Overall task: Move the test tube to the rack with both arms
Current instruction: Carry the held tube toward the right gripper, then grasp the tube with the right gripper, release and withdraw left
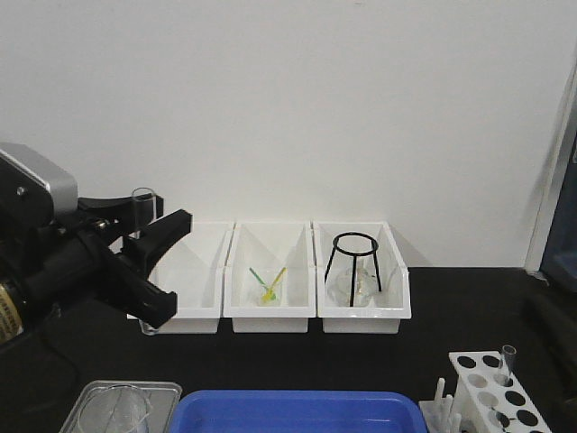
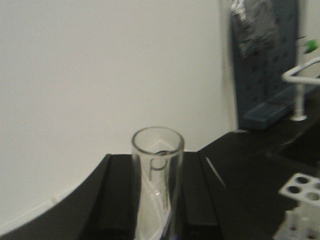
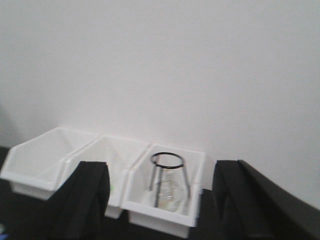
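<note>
Pickup looked done: left end effector (image 1: 173, 265) was clamped on the test tube (image 2: 157, 185), holding it upright above the tabletop (image 1: 433, 307), well apart from the rack (image 1: 501, 399). Right end effector (image 3: 160, 205) gaped wide, holding nothing, so I'd say handover and racking were left.

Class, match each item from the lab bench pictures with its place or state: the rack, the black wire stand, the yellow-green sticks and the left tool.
Items:
1 rack
2 black wire stand
3 yellow-green sticks
4 left tool

Places or states:
a in the middle bin
b shut on a test tube
c in the right bin
d lower right of the front view

Pairs: 1-d, 2-c, 3-a, 4-b
</note>
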Controlling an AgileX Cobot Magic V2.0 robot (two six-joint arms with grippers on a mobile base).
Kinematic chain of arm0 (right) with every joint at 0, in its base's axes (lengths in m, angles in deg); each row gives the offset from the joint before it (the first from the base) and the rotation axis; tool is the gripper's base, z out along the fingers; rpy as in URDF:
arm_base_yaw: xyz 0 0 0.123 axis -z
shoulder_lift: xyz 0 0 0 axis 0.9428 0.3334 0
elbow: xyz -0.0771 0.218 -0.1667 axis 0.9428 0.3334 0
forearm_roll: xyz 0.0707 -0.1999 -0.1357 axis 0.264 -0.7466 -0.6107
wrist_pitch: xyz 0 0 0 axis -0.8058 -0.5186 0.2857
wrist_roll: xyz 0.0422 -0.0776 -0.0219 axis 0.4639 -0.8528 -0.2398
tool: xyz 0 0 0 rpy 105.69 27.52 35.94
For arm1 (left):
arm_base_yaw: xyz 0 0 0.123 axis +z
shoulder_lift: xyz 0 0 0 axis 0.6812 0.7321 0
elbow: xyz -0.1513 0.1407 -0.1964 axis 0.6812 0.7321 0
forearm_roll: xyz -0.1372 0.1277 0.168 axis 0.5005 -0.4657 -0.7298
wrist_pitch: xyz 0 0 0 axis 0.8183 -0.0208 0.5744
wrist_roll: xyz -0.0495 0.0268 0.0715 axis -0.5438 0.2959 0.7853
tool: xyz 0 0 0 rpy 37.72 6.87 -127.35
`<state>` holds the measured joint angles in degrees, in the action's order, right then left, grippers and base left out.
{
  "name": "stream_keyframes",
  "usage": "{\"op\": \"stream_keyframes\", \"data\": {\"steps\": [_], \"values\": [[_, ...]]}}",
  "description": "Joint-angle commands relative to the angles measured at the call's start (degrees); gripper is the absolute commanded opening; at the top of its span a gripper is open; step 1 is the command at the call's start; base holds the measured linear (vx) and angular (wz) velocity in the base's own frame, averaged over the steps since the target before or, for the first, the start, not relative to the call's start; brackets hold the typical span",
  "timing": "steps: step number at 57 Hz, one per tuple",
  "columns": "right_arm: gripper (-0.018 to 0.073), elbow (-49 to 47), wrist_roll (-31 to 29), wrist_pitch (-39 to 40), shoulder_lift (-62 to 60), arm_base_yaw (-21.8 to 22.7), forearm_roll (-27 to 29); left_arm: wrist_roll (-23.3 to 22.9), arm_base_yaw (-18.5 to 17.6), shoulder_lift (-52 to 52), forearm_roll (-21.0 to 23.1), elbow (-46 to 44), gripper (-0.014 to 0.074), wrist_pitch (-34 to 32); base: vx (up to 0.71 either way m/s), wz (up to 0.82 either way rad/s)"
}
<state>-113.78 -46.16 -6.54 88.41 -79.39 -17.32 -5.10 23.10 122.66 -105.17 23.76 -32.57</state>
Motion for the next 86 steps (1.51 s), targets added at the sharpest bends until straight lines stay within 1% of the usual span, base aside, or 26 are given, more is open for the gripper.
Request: {"op": "stream_keyframes", "data": {"steps": [1,4,6,8,13,16,21,30,35,38,55,65,70,76,86], "values": [[0.0495,-2.6,9.8,5.1,2.9,-5.4,-9.9,-11.5,-2.4,-1.0,-8.2,-2.2,-0.0006,-7.3,0.00,0.00],[0.0495,-3.2,12.9,5.7,5.0,-8.8,-12.7,-14.9,-3.7,-0.4,-12.3,-2.2,-0.0005,-10.3,0.00,0.00],[0.0495,-3.4,13.7,6.3,6.4,-10.7,-13.5,-16.7,-4.7,0.3,-14.4,-2.2,-0.0005,-11.9,0.00,0.00],[0.0495,-3.9,13.7,6.6,7.8,-12.5,-13.5,-17.8,-5.8,1.0,-15.5,-2.2,-0.0003,-13.2,0.00,0.00],[0.0495,-4.9,13.6,7.2,11.3,-17.1,-13.1,-19.2,-8.5,3.0,-15.1,-2.2,-0.0001,-13.8,0.00,0.00],[0.0495,-5.6,13.6,7.8,13.2,-19.0,-13.0,-19.2,-10.0,4.0,-14.7,-2.2,-0.0001,-14.0,0.00,0.00],[0.0495,-6.7,13.6,8.7,15.8,-20.8,-12.8,-19.2,-12.3,5.8,-13.8,-2.2,-0.0001,-14.7,0.00,0.00],[0.0495,-7.8,13.6,9.9,18.1,-21.2,-10.7,-19.1,-14.6,6.7,-13.1,-2.2,0.0000,-15.3,0.00,0.00],[0.0495,-7.8,13.6,11.4,18.4,-21.2,-10.7,-19.1,-15.2,6.7,-10.4,-2.2,0.0000,-15.6,0.00,0.00],[0.0494,-7.8,13.6,12.2,18.5,-21.2,-10.7,-19.0,-15.5,6.7,-9.4,-2.2,0.0001,-15.6,0.00,0.00],[0.0461,-7.8,13.4,13.1,18.5,-21.2,-10.1,-19.1,-17.2,7.5,-9.1,-2.2,0.0001,-16.3,0.00,0.00],[0.0426,-7.8,13.4,13.7,18.5,-21.2,-10.1,-19.1,-17.2,8.3,-9.1,-2.2,0.0001,-17.8,0.00,0.00],[0.0384,-7.8,13.4,14.2,18.5,-21.2,-10.1,-19.1,-17.2,8.3,-9.1,-2.2,0.0001,-18.0,0.00,0.00],[0.0299,-7.8,13.4,14.0,18.5,-21.2,-10.1,-19.1,-17.2,8.3,-9.1,-2.2,0.0001,-17.9,0.00,0.00],[0.0092,-7.8,13.4,14.0,18.5,-21.2,-10.1,-19.1,-17.2,8.3,-9.1,-2.2,0.0001,-18.1,0.00,0.00]]}}
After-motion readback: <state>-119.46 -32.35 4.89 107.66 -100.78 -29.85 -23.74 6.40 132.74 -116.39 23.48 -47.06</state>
